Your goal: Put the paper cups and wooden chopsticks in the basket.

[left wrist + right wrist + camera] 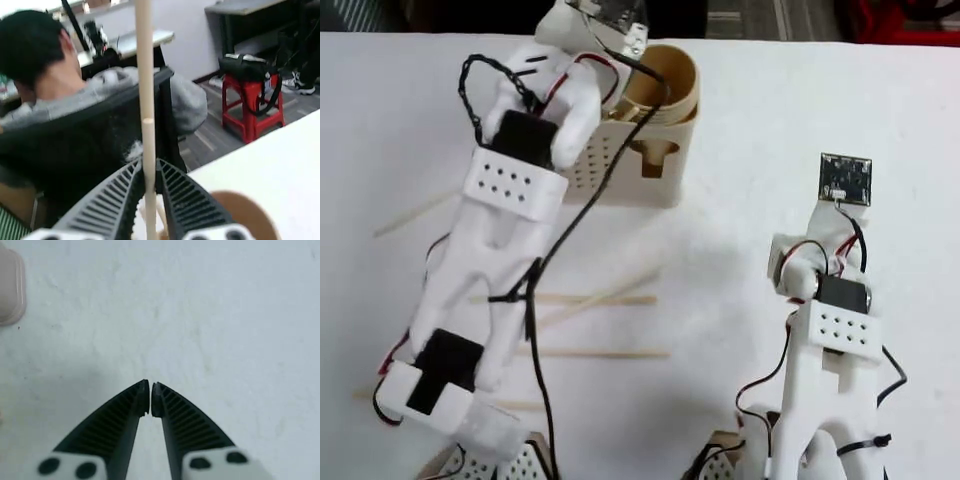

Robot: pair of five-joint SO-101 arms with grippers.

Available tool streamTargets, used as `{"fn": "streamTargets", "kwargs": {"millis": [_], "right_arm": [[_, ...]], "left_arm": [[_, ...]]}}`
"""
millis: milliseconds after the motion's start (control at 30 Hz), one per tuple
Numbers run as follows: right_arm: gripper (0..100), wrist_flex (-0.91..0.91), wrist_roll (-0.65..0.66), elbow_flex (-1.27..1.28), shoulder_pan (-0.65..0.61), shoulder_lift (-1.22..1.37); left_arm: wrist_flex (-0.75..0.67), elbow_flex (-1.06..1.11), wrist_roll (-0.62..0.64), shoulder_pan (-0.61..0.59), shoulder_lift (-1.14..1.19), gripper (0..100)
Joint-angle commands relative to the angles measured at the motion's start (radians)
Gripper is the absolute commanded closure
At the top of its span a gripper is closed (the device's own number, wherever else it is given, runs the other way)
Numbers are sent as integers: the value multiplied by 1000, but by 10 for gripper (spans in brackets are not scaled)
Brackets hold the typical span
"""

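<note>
Pale, thin wooden chopsticks [595,353] lie loose on the white table [770,130] left of centre, some partly under the left arm [490,260]. The left gripper [149,167] pinches one chopstick [144,75] upright above the basket [670,190]; in the high view the arm hides this grip. The paper cups [680,100] stand nested in the basket. At right, the right gripper [150,397] is pressed together over bare table.

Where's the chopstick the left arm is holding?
In the left wrist view the chopstick stands upright between the jaws of the left gripper, close by the paper cup sitting in the basket at the far edge of the table.
</note>
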Motion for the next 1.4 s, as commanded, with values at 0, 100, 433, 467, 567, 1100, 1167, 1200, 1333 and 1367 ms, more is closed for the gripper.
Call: {"fn": "streamTargets", "kwargs": {"millis": [0, 100, 433, 467, 567, 1100, 1167, 1200, 1333, 1367], "right_arm": [[974, -21, -5, -6, 4, -33], [974, -21, -5, -6, 4, -33], [974, -21, -5, -6, 4, -31], [974, -21, -5, -6, 4, -31], [974, -21, -5, -5, 4, -31], [974, -22, -5, 5, 4, -31], [974, -22, -5, 5, 4, -31], [974, -22, -5, 5, 4, -31], [974, -22, -5, 5, 4, -31], [974, -22, -5, 5, 4, -31]], "left_arm": [[97, -41, 31, -28, -10, 919], [176, -41, 31, -30, -12, 861], [265, -41, 31, -79, -114, 857], [279, -41, 31, -91, -131, 857], [334, -40, 23, -153, -165, 857], [611, -35, -353, -466, 91, 858], [614, -38, -420, -481, 160, 858], [615, -41, -454, -489, 197, 858], [606, -64, -554, -515, 340, 858], [605, -84, -559, -522, 375, 858]]}}
